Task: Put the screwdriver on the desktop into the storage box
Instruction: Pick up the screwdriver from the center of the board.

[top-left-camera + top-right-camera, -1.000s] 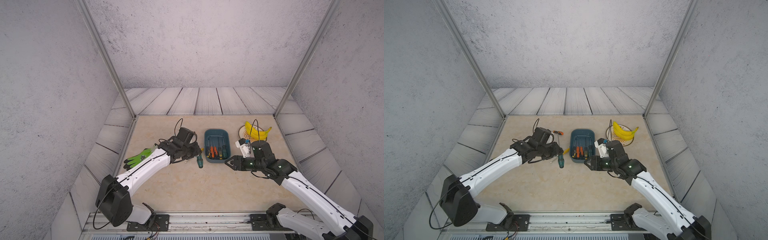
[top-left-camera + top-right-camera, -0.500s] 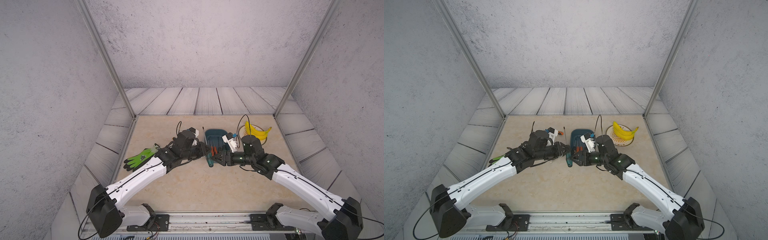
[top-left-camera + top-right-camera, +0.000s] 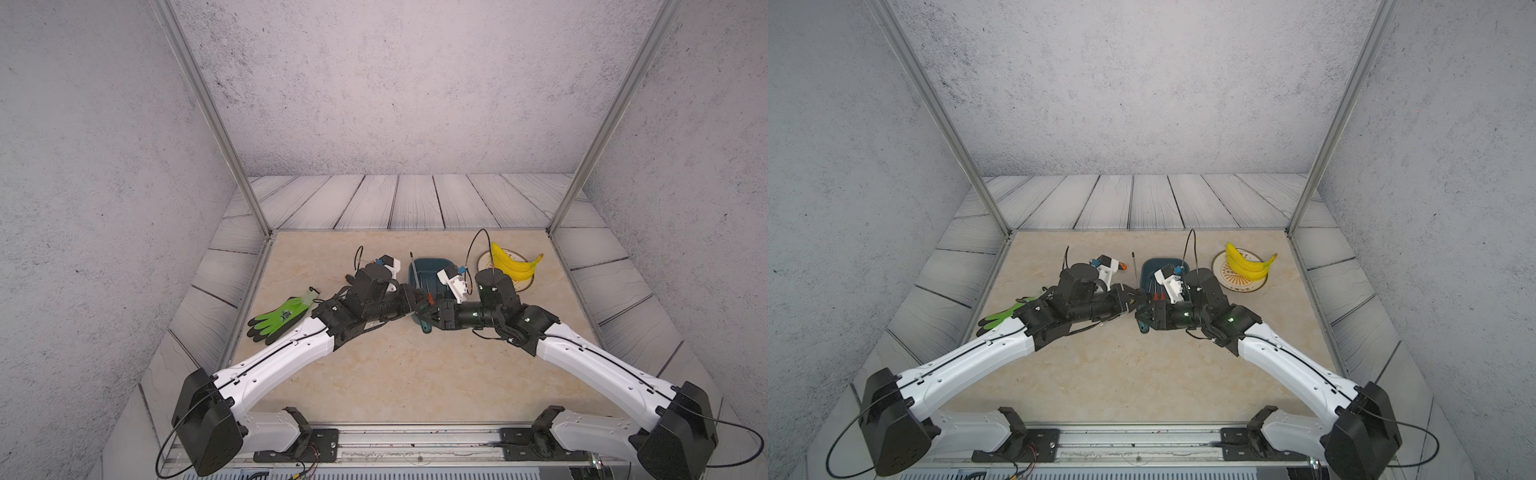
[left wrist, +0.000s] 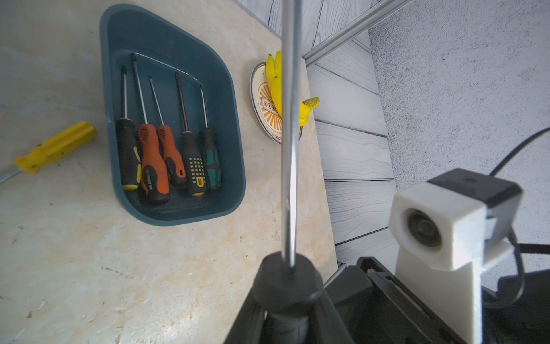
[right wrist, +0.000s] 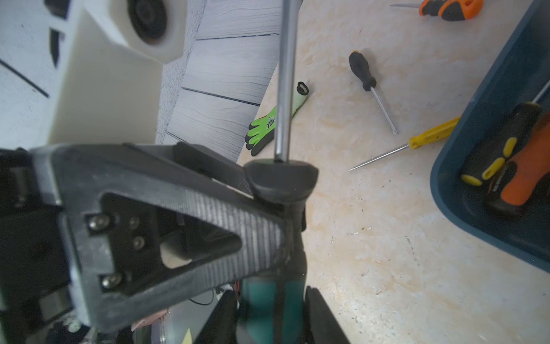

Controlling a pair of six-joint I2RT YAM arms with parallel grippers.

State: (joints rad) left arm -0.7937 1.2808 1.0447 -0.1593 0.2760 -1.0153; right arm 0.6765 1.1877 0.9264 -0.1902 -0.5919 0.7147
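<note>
A screwdriver (image 3: 413, 270) with a teal and black handle (image 5: 268, 309) is held above the desktop (image 3: 395, 365), just in front of the storage box (image 3: 432, 264). Its steel shaft (image 4: 290, 149) points toward the back wall. My left gripper (image 3: 417, 306) is shut on its black collar. My right gripper (image 3: 430, 316) meets it from the other side, jaws shut on the teal handle. Several screwdrivers (image 4: 166, 155) lie side by side in the teal box (image 4: 166, 38). On the desktop left of the box lie a yellow one (image 5: 431, 135), a black one (image 5: 364, 74) and an orange one (image 5: 449, 7).
A green and black glove (image 3: 282, 318) lies at the desktop's left edge. A banana bunch (image 3: 513, 266) sits on a round cream plate (image 3: 1221, 266) right of the box. Metal corner posts (image 3: 249, 208) stand at the back corners.
My right arm swung left from beside the plate to meet the left gripper, and its jaws closed on the handle. The left gripper raised the screwdriver toward the box front.
</note>
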